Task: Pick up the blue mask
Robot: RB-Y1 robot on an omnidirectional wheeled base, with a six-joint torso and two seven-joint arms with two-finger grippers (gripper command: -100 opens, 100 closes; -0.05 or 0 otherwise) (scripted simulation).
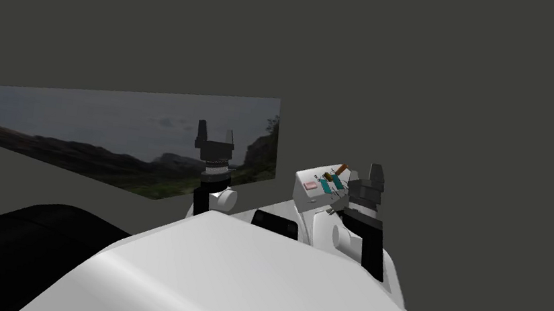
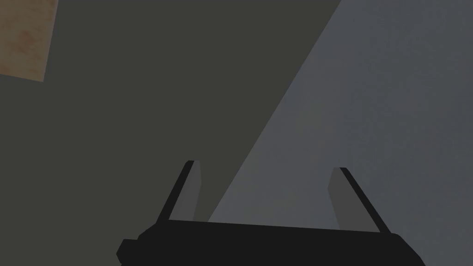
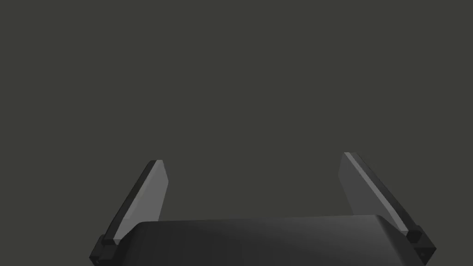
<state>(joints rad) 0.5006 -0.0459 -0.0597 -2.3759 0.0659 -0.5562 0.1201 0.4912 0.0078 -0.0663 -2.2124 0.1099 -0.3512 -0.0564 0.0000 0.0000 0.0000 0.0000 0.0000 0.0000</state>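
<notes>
A small white stand (image 1: 310, 202) shows in the head view just right of the middle. On its top lie two teal-blue strips (image 1: 331, 185), too small to tell whether either is the mask, with a pink flat item (image 1: 310, 184) and a brown stick (image 1: 340, 170) beside them. My right gripper (image 1: 376, 175) is raised just right of the stand's top, open (image 3: 251, 184), facing a plain dark grey wall. My left gripper (image 1: 215, 135) is raised further left, open (image 2: 265, 189) with nothing between its fingers.
A dark grey wall (image 1: 418, 61) spans the head view. On it hangs a wide landscape picture (image 1: 116, 131), behind my left gripper. A black area (image 1: 19, 243) lies at the lower left beside my body.
</notes>
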